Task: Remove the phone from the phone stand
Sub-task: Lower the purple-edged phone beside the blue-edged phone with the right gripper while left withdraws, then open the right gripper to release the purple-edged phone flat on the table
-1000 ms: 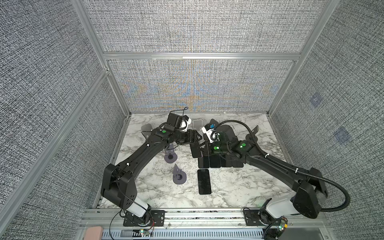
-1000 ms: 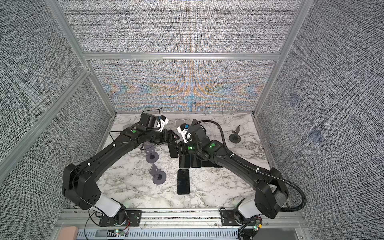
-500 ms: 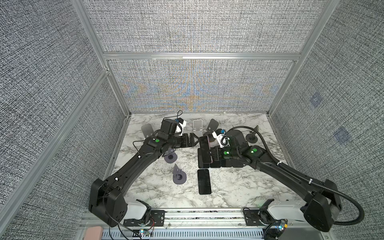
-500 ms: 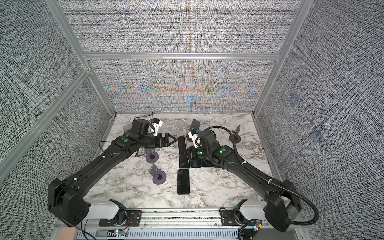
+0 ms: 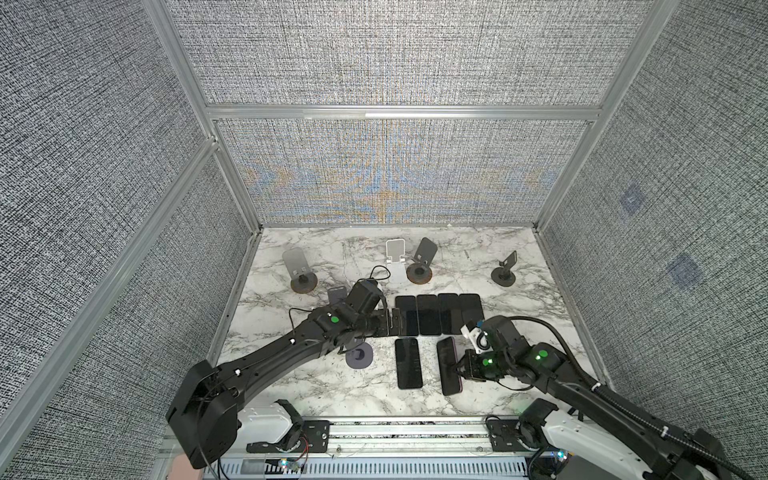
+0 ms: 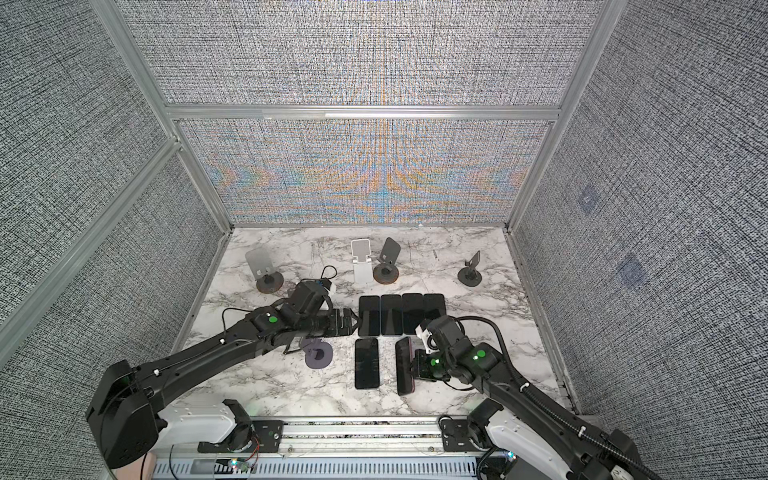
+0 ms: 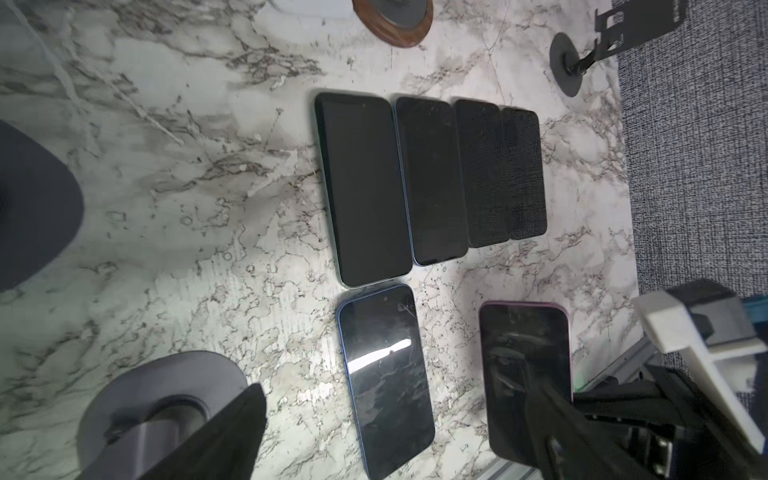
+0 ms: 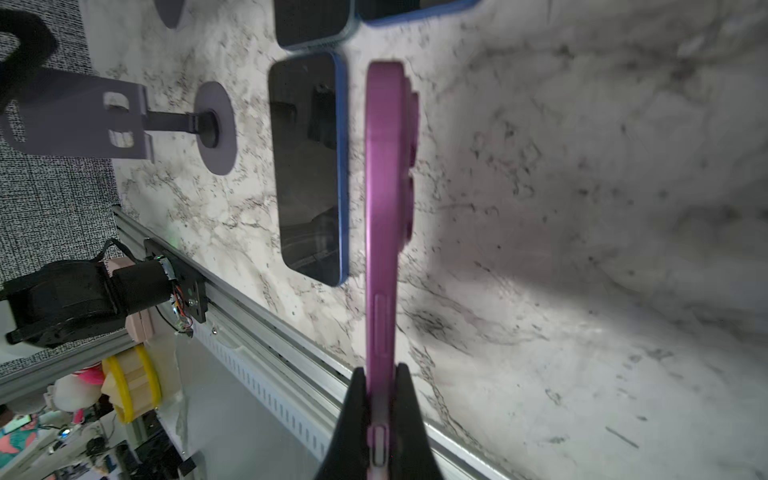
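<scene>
step: set-down, imo | R hand [image 8: 380, 372] clamped on purple phone [image 8: 384, 187], sticking out ahead of it, off the stand [image 8: 83, 114] | L hand [image 5: 394, 326] wide, empty | nxt: lay flat on worktop [image 8: 582, 208], let go

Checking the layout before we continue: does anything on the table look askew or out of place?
Yes. The purple phone is tilted, not flat, pinched in the right gripper, while the blue phone beside it and the row of four phones lie flat.
</scene>
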Robot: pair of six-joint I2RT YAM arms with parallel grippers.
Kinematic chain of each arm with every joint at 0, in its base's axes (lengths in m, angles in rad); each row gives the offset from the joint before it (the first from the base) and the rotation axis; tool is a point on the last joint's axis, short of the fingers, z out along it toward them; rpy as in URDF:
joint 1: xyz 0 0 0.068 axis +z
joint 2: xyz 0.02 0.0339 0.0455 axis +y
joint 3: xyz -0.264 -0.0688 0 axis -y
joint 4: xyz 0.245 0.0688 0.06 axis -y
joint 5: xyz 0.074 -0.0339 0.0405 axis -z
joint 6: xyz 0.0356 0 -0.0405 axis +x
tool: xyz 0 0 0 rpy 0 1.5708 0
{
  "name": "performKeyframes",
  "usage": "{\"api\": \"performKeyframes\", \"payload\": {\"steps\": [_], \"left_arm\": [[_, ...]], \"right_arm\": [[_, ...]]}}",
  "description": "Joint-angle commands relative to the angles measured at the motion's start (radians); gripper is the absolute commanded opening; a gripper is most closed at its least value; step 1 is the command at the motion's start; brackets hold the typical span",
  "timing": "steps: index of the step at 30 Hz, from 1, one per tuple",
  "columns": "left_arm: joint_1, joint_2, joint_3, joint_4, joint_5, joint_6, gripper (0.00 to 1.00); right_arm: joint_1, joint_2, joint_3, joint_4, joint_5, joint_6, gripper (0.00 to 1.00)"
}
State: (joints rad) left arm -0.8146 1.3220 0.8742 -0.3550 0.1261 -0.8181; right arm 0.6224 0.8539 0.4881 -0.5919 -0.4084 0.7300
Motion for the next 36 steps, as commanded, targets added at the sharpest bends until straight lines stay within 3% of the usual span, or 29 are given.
{"api": "performKeyframes", "payload": {"steps": [1, 12, 26, 36], "left_arm": [[-0.022, 0.045, -0.021, 0.107, 0.002, -0.074, 0.99], [-0.064, 0.164, -0.076, 0.253, 0.049, -0.149, 0.99], [-0.081, 0.252, -0.047, 0.245, 0.061, -0.136, 0.99], [-0.084, 0.269, -0.043, 0.263, 0.07, -0.143, 0.99]], "right_arm": [[-0.004, 0.004, -0.021, 0.109, -0.056, 0.062, 0.0], [-0.049, 0.149, -0.044, 0.248, -0.147, 0.038, 0.0], [-0.071, 0.235, -0.084, 0.313, -0.112, 0.017, 0.0], [-0.072, 0.302, -0.077, 0.32, -0.078, -0.006, 0.08]]}}
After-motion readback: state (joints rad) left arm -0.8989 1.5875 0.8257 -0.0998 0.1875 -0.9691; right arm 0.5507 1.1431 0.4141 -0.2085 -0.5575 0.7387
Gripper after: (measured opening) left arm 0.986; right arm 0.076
